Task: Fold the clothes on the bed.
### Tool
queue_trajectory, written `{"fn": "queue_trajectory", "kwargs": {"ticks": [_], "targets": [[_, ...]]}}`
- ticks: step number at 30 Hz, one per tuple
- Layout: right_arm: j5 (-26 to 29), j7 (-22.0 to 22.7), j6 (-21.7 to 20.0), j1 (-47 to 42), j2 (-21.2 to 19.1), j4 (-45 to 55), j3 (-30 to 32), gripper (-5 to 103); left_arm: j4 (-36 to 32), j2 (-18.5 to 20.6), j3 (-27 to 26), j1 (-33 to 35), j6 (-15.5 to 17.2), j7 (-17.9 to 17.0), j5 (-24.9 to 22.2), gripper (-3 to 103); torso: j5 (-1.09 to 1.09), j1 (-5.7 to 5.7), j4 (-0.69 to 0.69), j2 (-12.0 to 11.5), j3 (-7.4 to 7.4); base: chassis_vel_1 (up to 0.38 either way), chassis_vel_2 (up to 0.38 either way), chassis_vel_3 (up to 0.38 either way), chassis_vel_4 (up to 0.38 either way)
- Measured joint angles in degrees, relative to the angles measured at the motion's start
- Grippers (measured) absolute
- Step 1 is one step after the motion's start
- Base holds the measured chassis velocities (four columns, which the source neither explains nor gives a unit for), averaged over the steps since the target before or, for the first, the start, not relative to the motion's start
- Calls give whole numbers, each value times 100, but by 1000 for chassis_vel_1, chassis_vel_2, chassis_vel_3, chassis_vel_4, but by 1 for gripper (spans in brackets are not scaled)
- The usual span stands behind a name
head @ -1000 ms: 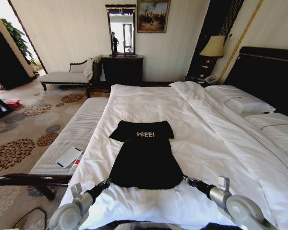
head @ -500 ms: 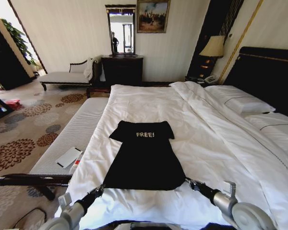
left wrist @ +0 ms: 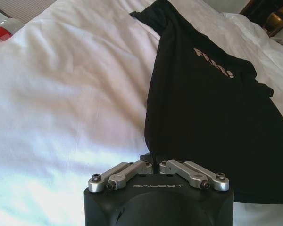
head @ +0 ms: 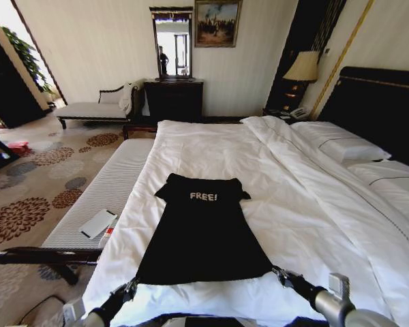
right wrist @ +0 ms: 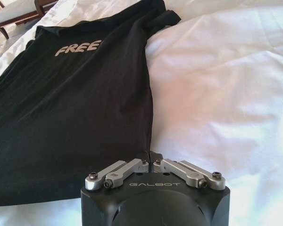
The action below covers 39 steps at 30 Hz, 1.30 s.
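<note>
- Our left hand [head: 131,289] pinches the black T-shirt [head: 201,231] at its near left hem corner.
- Our right hand [head: 278,274] grips the near right corner.
- The T-shirt lies flat on the bed [head: 293,204], stretching away from both hands.

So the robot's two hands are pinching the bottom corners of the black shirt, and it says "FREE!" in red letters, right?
Almost. The left hand and right hand do pinch the bottom corners of the black shirt on the bed. But the head view shows the "FREE!" letters are white, not red.
</note>
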Motion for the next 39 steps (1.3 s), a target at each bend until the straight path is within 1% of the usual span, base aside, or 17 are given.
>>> {"fn": "queue_trajectory", "kwargs": {"ticks": [5,7,16,18,23,27,28,29,30,31,32,33,34,35,37,38,39], "targets": [[-128,-20,38,-158,87,50,21,0,-97,-80,13,231,-73,5,163,2,0,0,0,0,0,0,0,0,0],[-223,-37,74,-282,165,101,37,0,-140,-94,2,450,-185,32,300,2,1,0,0,0,0,0,0,0,0],[-506,-46,172,-569,374,125,10,0,-33,-95,60,766,-452,66,551,2,0,0,0,0,0,0,0,0,0],[-654,12,201,-669,441,153,-38,0,-29,-105,83,911,-552,66,700,2,0,0,-1,0,0,0,0,0,0],[-794,71,222,-784,497,207,-89,0,-40,-111,53,1048,-632,43,776,2,0,0,-1,0,0,0,0,0,0],[-811,110,230,-718,495,137,-144,0,23,-155,101,941,-606,-33,781,2,0,0,0,0,0,0,0,0,0],[-811,125,230,-689,489,98,-166,0,33,-180,134,881,-570,-74,786,-1,0,0,0,-1,0,0,0,0,0],[-814,127,231,-679,483,79,-175,-2,33,-192,147,853,-544,-102,789,2,0,0,0,-1,0,0,0,0,0],[-814,127,231,-679,483,79,-175,-2,33,-192,147,853,-544,-102,789,2,0,0,0,-1,0,0,0,0,0],[-831,143,231,-665,477,58,-178,-2,33,-195,148,830,-519,-144,807,7,1,0,1,-1,0,0,0,0,0],[-841,154,231,-654,473,53,-179,3,31,-195,150,821,-512,-149,832,12,1,0,0,-1,1,0,0,0,0],[-852,192,235,-627,466,52,-187,8,31,-196,150,804,-507,-160,904,12,0,0,-1,0,1,0,0,0,0],[-852,192,235,-627,466,52,-187,8,31,-196,150,804,-507,-160,904,12,0,0,-1,0,1,0,0,0,0],[-855,239,241,-597,463,55,-195,14,28,-201,148,794,-506,-169,968,18,0,0,-1,-1,0,0,0,0,0],[-842,293,242,-557,459,123,-198,25,-3,-228,144,780,-494,-215,1125,34,0,0,0,-1,1,0,0,0,0],[-842,293,242,-557,459,123,-198,25,-3,-228,144,780,-494,-215,1125,34,0,0,0,-1,1,0,0,0,0],[-845,293,242,-549,454,148,-199,30,-11,-244,144,768,-491,-229,1195,34,0,0,-1,-1,1,0,0,0,0]]}}
